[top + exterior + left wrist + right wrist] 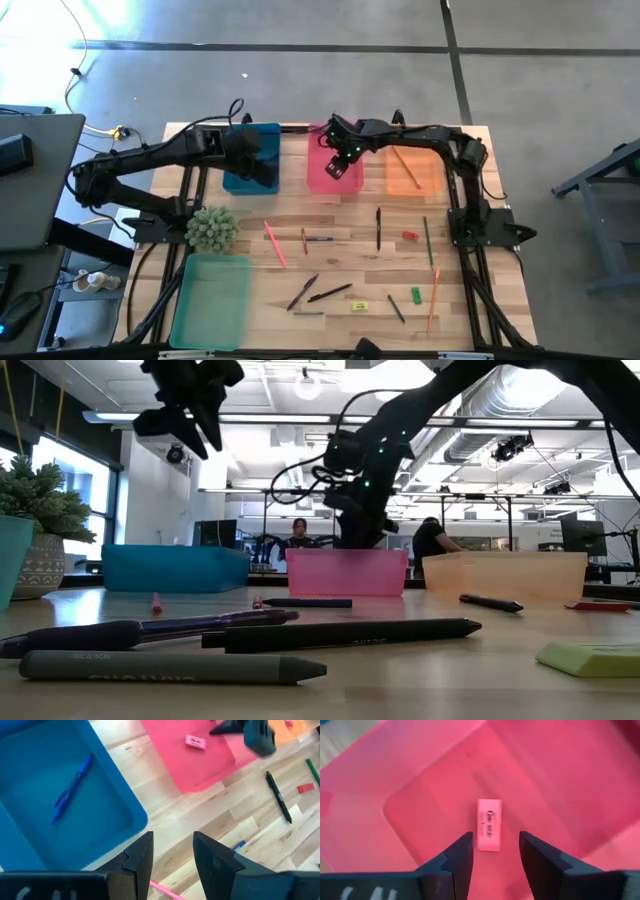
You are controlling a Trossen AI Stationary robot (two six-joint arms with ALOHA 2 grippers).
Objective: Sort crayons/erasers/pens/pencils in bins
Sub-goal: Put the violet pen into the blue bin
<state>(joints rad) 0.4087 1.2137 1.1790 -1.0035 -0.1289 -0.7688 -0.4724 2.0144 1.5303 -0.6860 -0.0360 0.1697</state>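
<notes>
Landmark: pink translucent plastic bin [335, 180], far row of the wooden slatted table [340, 255], middle position.

1. Right end effector [492, 851]: hangs over the pink bin, arm reaching in from the table's right edge and bent down at the wrist. Fingers parted, nothing between them.
2. Pink block eraser with dark print [489, 824]: lies flat on the pink bin's floor, directly below the right end effector, clear of both fingers.
3. Left end effector [172, 851]: raised above the near edge of the blue translucent plastic bin [251, 158], which stands just left of the pink bin; arm stretched in from the table's left side. Fingers apart, empty.
4. Blue pen [71, 788]: lies slantwise inside the blue bin.
5. Orange translucent plastic bin [413, 168]: just right of the pink bin; holds one long thin orange pencil [405, 166].
6. Light green translucent plastic bin [211, 298]: near left corner, well apart from the pink bin.
7. Small green potted plant [211, 229]: between the blue and green bins.
8. Loose stock on the table nearer than the pink bin: pink crayon [274, 243], black pen [378, 228], red eraser [409, 236], green eraser [416, 295], yellow eraser [360, 306], green pencil [428, 241], orange pencil [433, 300]; several dark sticks, possibly pens, too small to sort.
</notes>
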